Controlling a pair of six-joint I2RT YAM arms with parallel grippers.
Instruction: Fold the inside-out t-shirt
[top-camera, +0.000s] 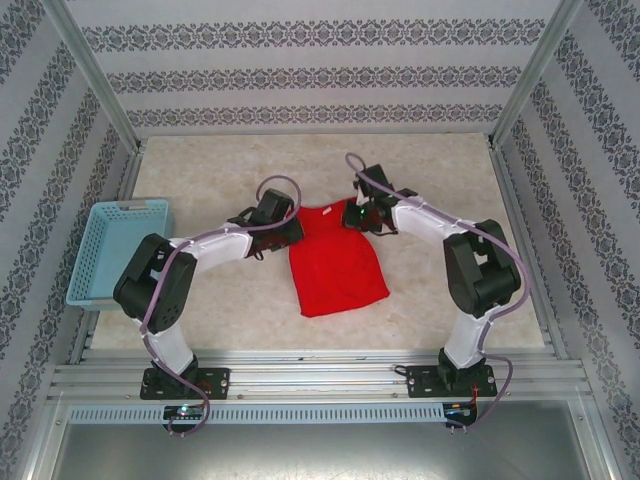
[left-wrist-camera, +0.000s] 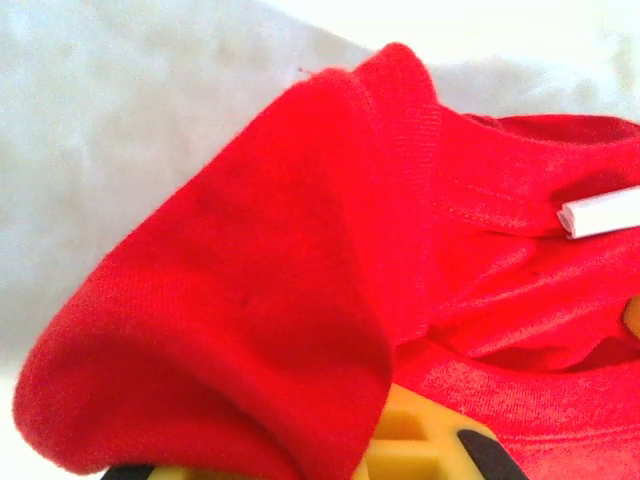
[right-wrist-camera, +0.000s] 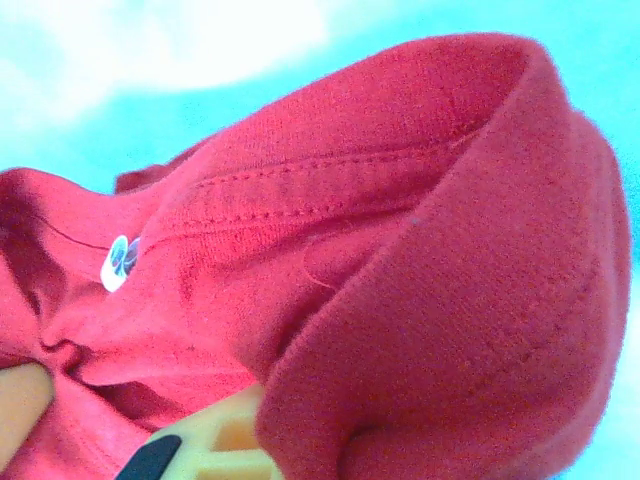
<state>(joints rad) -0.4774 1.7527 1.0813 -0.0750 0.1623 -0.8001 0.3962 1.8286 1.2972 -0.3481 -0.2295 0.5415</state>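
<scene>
Left hand (top-camera: 282, 228) is clamped on the far left corner of the red t-shirt (top-camera: 336, 262). In its wrist view a thick fold of red cloth (left-wrist-camera: 250, 330) wraps over a yellow finger (left-wrist-camera: 415, 440) at the bottom edge. Right hand (top-camera: 358, 214) grips the far right corner in the same way, and there the cloth (right-wrist-camera: 470, 330) bulges around its yellow finger (right-wrist-camera: 215, 440). In both close views the jaws are mostly buried in fabric, so the grip is judged from how the cloth bunches at the fingers.

From above, the t-shirt lies on the pale desk (top-camera: 450, 170) between the two arms. Its collar end points away from the bases and its hem is nearest them, slightly skewed toward the right. The body lies flat with few wrinkles, and the two held corners sit close to each other.

A white label (left-wrist-camera: 600, 212) shows near the neckline seam in the left wrist view. A light blue mesh basket (top-camera: 92, 262) stands at the left edge of the desk, well apart from the shirt.
</scene>
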